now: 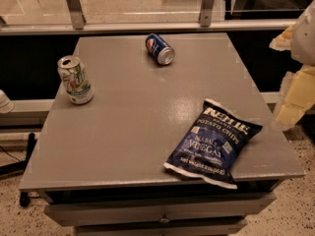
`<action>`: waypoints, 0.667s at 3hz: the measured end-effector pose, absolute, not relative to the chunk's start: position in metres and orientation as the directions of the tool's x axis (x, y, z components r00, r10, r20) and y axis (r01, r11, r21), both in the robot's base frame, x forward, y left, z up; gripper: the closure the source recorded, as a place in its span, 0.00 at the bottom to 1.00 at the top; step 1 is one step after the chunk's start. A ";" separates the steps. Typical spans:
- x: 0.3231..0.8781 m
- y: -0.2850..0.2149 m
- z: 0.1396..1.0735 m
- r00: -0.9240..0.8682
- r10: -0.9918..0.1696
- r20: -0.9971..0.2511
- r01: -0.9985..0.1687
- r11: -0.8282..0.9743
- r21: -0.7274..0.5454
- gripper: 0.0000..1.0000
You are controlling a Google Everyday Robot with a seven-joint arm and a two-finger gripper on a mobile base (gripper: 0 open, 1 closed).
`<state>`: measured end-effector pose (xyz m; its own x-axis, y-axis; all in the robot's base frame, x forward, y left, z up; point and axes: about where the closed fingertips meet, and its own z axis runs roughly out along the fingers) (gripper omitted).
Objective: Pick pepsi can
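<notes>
The pepsi can [159, 48] is small and dark blue with a round red-white-blue logo and silver ends. It lies on its side at the far middle of the grey table [133, 127]. My gripper [294, 77] shows as pale yellow and white parts at the right edge of the camera view. It is beyond the table's right side, well right of the can and nearer to the camera. It holds nothing that I can see.
A white-and-green can [75, 80] stands upright near the table's left edge. A large dark blue chip bag [213, 142] lies at the front right, overhanging the front edge. A railing with metal posts [74, 6] runs behind the table.
</notes>
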<state>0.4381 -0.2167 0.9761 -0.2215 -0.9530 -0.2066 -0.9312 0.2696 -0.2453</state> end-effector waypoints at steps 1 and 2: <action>0.438 -0.217 0.976 -0.221 -0.953 -0.207 -0.931 0.270 -0.246 0.00; 0.453 -0.207 0.976 -0.208 -0.943 -0.259 -0.922 0.277 -0.271 0.00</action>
<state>0.4533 -0.2069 0.9762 -0.2075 -0.9434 -0.2585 -0.9220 0.2770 -0.2706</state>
